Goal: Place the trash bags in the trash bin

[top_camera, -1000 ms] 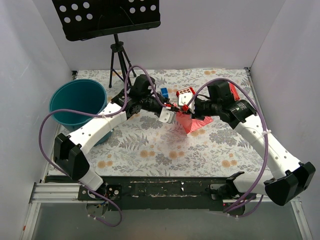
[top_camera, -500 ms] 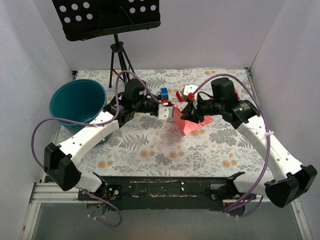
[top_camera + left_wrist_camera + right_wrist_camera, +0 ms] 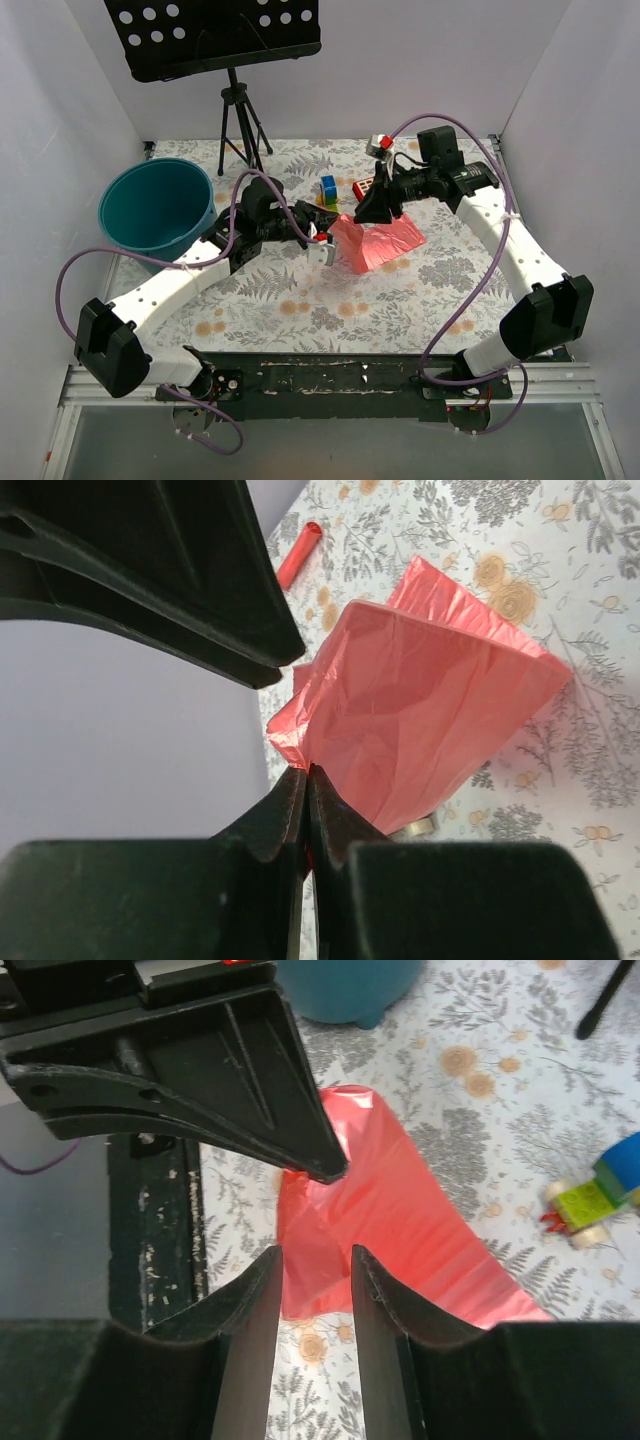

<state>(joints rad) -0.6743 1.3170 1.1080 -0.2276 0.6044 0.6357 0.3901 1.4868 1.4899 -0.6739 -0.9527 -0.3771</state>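
The trash bag [image 3: 378, 243] is thin pink-red film held partly up off the flowered cloth at mid-table. My left gripper [image 3: 321, 246] is shut on its far-left corner, and in the left wrist view the film [image 3: 430, 705] fans out from the pinched tips [image 3: 306, 772]. My right gripper [image 3: 364, 212] hangs open just above the bag's far edge. In the right wrist view the bag [image 3: 400, 1220] shows through the gap between the fingers [image 3: 315, 1255]. The teal trash bin [image 3: 155, 205] stands at the far left, its bottom edge also in the right wrist view [image 3: 345, 985].
A black music stand on a tripod [image 3: 235, 100] rises at the back left. A block toy [image 3: 328, 190] and a flat red box [image 3: 366, 188] lie behind the bag. A small red stick [image 3: 300, 555] lies on the cloth. White walls close three sides.
My right gripper has opened and let go of the bag. My left gripper, still shut on the corner, has moved a little leftward.
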